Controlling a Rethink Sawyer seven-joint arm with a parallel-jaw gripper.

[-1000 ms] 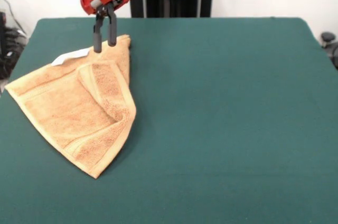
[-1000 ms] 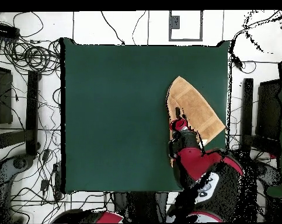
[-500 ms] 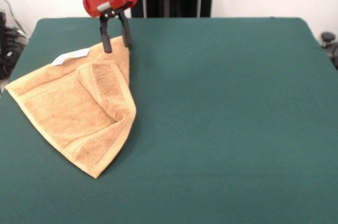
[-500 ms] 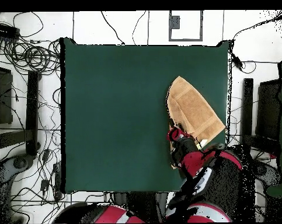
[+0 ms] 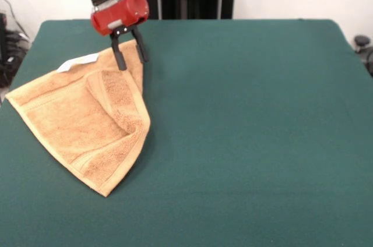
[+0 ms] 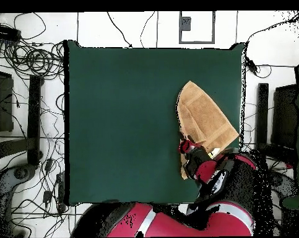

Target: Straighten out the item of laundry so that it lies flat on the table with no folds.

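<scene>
Front view first: the towel sits out at nine o'clock on the table, close to the table's edge on that side, and it is not flat. A wide flap is folded over along its three o'clock side, doubling the cloth from the top corner down to the point at six o'clock. Woven border bands run along the edges. At the towel's eleven o'clock corner a small white tag pokes out; no writing on it can be read.

The gripper hangs at the towel's twelve o'clock corner, red wrist above, two dark fingers pointing down with a clear gap between them. The jaws stand apart and nothing is clamped in them; the tips are right over the towel's top corner, and whether they touch the cloth cannot be told.

No boxes, bins or trays on the table.

Overhead now: the towel lies toward three o'clock on the table, narrowing to a point toward twelve. The gripper sits at the towel's seven o'clock edge, the red and black arm running off toward six.
</scene>
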